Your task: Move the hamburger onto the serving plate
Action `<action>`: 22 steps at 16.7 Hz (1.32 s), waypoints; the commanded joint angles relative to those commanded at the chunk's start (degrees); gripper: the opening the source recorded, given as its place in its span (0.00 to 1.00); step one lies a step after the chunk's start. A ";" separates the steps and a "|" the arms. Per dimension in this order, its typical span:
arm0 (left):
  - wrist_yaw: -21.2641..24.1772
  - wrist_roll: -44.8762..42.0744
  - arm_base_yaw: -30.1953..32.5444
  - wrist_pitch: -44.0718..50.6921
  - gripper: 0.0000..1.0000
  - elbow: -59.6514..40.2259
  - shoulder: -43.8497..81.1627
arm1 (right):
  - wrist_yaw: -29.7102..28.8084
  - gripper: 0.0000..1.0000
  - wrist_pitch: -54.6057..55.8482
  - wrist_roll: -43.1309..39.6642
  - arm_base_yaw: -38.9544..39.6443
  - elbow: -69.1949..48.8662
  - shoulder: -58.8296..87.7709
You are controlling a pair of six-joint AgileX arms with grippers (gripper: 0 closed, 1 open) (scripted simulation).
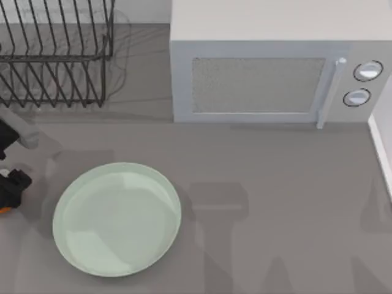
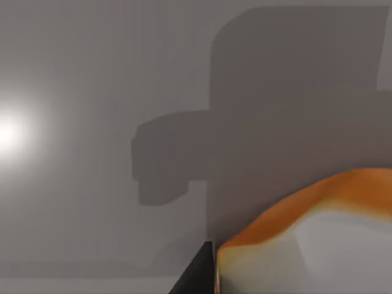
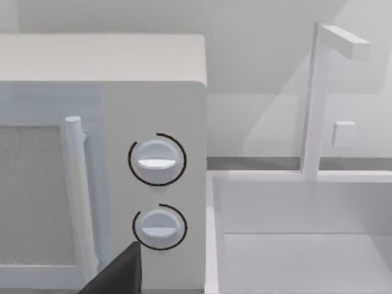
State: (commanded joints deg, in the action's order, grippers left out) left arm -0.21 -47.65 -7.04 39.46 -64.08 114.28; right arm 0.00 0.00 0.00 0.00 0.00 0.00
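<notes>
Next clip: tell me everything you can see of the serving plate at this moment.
The serving plate is a large round dish, pale mint green and glossy, with a shallow raised rim around a flat well. It lies flat on the grey table, toward the top view's left side, in front of the wire rack and left of the microwave. Nothing lies in it. The left pincer sits off its left edge, apart from it.

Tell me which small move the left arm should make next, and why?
Probably carry the hamburger toward the top view's right, over the plate. The left claw sits at the table's left edge beside the plate, the hamburger is close against its finger, and nothing lies on the plate yet.
</notes>
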 joint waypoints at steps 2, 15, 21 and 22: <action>0.00 0.00 0.00 0.00 0.00 0.00 0.00 | 0.00 1.00 0.00 0.00 0.00 0.00 0.00; 1.56 0.94 0.25 24.85 0.00 -14.49 -11.01 | 0.00 1.00 0.00 0.00 0.00 0.00 0.00; 1.54 0.18 0.41 25.26 0.00 -14.86 -11.00 | 0.00 1.00 0.00 0.00 0.00 0.00 0.00; 1.53 -1.04 0.89 25.36 0.00 -14.94 -10.81 | 0.00 1.00 0.00 0.00 0.00 0.00 0.00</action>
State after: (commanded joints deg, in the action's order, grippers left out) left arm 1.32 -48.70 -6.15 64.82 -79.02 103.47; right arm 0.00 0.00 0.00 0.00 0.00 0.00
